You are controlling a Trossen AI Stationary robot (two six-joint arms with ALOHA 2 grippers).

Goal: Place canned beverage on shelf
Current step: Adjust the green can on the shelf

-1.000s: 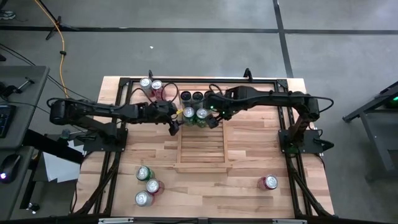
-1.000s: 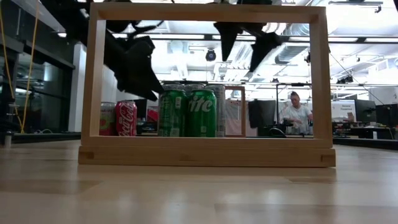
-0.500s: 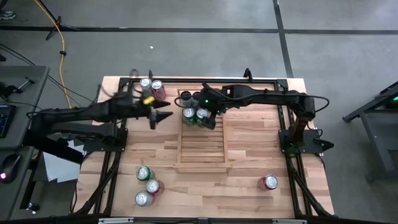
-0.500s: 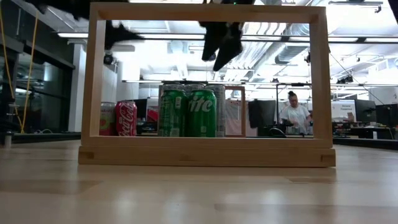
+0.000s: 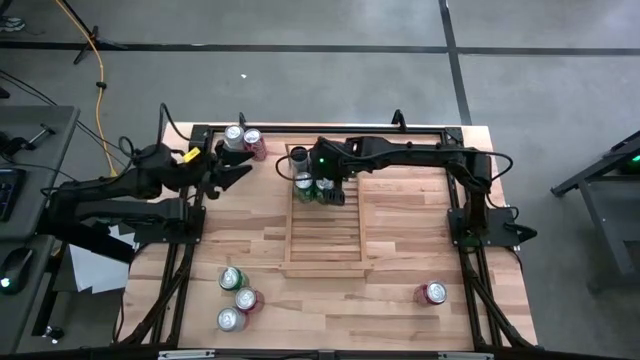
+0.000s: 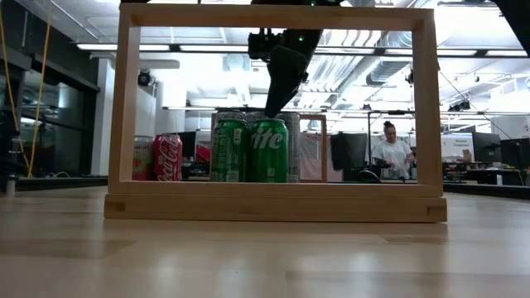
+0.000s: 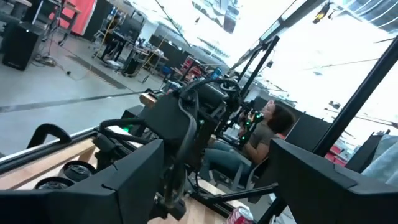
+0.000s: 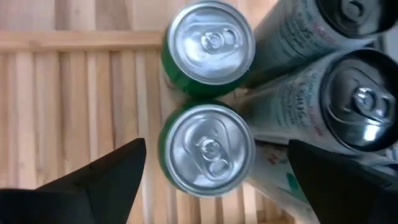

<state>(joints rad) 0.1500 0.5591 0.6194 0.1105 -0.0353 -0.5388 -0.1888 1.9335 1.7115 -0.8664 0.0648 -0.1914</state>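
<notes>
High view: shelf (image 5: 325, 245) (holding cans (image 5: 316, 186)).

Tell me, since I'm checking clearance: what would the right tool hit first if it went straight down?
Probably the nearer green can: the open right tool hangs above it, fingers either side, on the shelf.

about 11 cans (image 5: 237, 306) — 1 shelf (image 5: 324, 240) — 2 arms (image 5: 400, 155)
</notes>
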